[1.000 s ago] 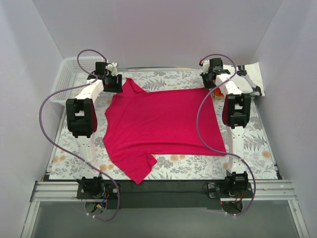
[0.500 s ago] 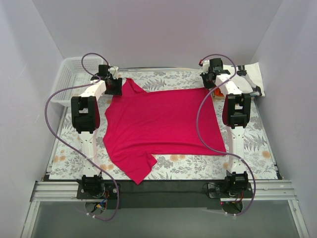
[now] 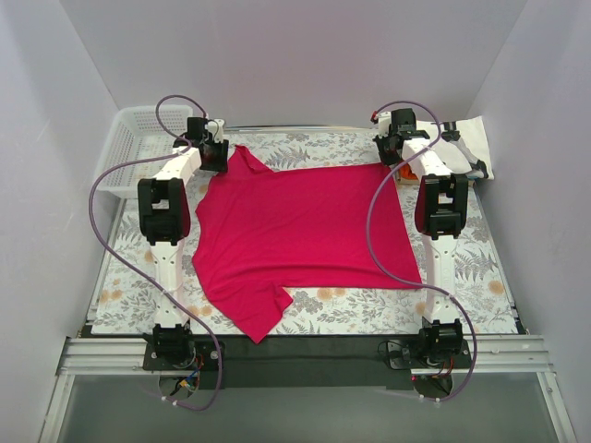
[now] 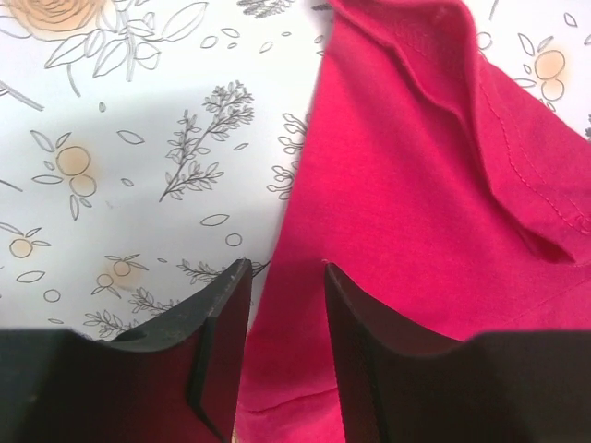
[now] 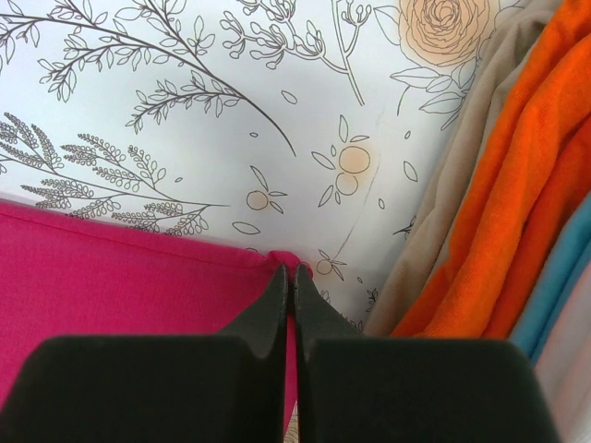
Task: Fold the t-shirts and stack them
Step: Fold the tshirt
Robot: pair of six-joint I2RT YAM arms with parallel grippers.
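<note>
The crimson-pink t-shirt (image 3: 305,226) lies spread flat on the flowered tablecloth. My left gripper (image 3: 213,159) is at its far left sleeve. In the left wrist view the left gripper (image 4: 286,269) is open, its jaws astride the shirt's (image 4: 416,185) edge, one over the cloth and one over the tablecloth. My right gripper (image 3: 392,155) is at the far right corner. In the right wrist view the right gripper (image 5: 294,269) is shut on that pink corner (image 5: 111,268). An orange shirt (image 5: 517,185) lies bunched just right of it. A white shirt (image 3: 469,138) lies at the back right.
A white mesh basket (image 3: 129,138) stands at the back left, beside the left arm. Beige (image 5: 443,212) and teal (image 5: 563,277) cloth lie bunched with the orange shirt. White walls close in the table on three sides.
My left arm has shifted a little right and toward the back, bringing its gripper onto the sleeve edge. The right arm and the shirt have not moved.
</note>
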